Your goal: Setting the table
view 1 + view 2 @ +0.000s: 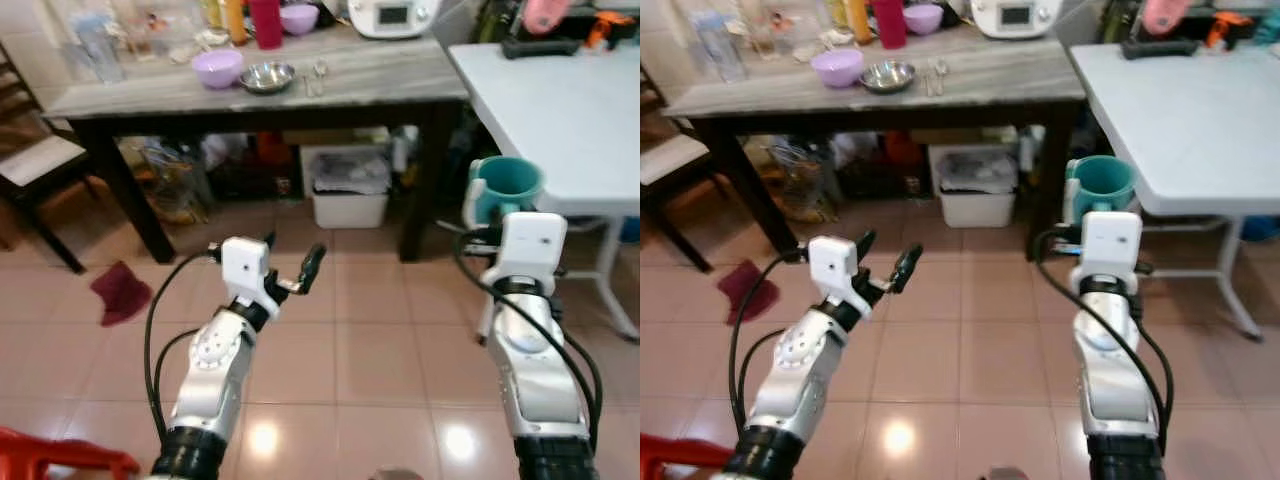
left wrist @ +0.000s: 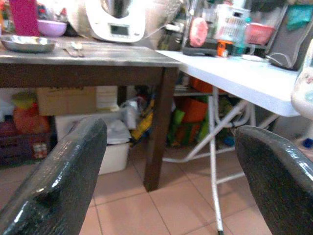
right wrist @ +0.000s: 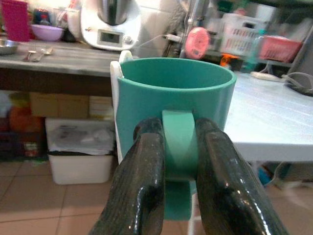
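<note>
My right gripper (image 3: 178, 161) is shut on the handle of a teal mug (image 1: 507, 185), held upright in the air just left of the white folding table (image 1: 560, 110). In the right wrist view the mug (image 3: 173, 103) stands right in front of the fingers (image 3: 144, 181). My left gripper (image 1: 292, 262) is open and holds nothing, raised over the tiled floor. On the dark wooden table (image 1: 380, 75) lie a lilac bowl (image 1: 217, 68), a steel bowl (image 1: 267, 77) and cutlery (image 1: 316, 76).
A white kitchen machine (image 1: 392, 15), a magenta cup (image 1: 265, 22) and bottles stand at the back of the wooden table. Under it are a white bin (image 1: 348, 185) and boxes. A dark chair (image 1: 35, 170) stands left, a red cloth (image 1: 120, 292) lies on the floor.
</note>
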